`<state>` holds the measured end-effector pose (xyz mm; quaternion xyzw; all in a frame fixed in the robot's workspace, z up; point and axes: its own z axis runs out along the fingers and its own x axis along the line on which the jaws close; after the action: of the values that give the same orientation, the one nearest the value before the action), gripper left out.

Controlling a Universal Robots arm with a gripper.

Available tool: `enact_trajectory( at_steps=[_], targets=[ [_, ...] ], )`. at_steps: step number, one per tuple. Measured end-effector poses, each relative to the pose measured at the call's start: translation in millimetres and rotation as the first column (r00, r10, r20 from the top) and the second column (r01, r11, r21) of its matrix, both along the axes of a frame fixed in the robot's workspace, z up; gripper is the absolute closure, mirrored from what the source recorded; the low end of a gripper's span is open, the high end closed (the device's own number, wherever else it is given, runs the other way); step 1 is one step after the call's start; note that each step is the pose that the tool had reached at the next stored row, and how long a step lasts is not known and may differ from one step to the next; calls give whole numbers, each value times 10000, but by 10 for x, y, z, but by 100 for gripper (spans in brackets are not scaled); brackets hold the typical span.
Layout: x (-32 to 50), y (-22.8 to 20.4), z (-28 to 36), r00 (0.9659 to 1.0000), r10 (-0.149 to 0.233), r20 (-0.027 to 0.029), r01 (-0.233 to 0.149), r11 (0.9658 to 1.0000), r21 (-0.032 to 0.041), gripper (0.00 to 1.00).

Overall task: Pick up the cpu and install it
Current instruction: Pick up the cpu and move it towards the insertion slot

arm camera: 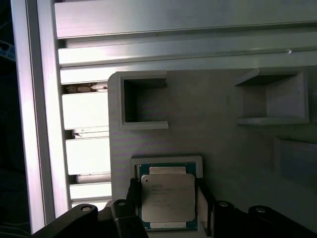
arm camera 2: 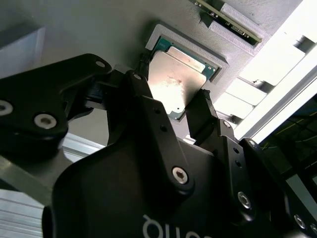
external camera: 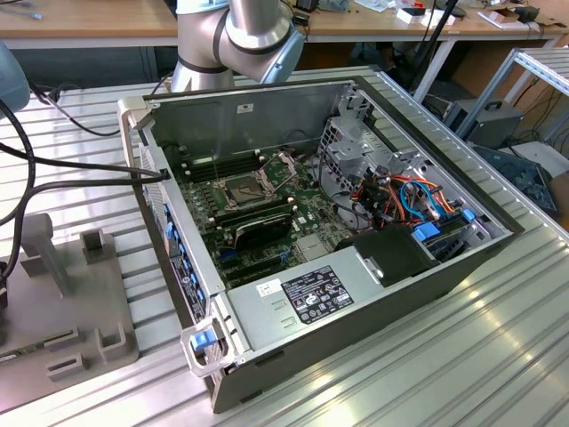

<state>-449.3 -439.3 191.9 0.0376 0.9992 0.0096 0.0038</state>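
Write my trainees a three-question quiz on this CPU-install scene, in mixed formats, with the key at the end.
1. True or false: the cpu already sits in the motherboard socket.
2. The cpu lies: A) flat, metal top up; B) on its edge; C) metal top down.
3. Fill in: the gripper is nearest to the ____, which rests in a recess of the grey fixture.
Key: 1 false; 2 A; 3 cpu.

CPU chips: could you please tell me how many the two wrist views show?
1. The cpu lies in a framed recess of the grey holder plate, with the hand right at it; more may be hidden beyond these views.
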Motion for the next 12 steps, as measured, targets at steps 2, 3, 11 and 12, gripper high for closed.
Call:
enact_trajectory(
  at_steps=[2, 3, 11, 12],
  targets=[
    [0, 0, 1, 10000, 0, 1, 0, 10000, 0, 45],
    [1, 1, 3, 10000, 0, 3, 0, 10000, 3, 45],
    [0, 0, 92, 10000, 0, 1, 0, 10000, -1, 45],
    [0, 0, 104, 10000, 0, 1, 0, 10000, 0, 45]
  ],
)
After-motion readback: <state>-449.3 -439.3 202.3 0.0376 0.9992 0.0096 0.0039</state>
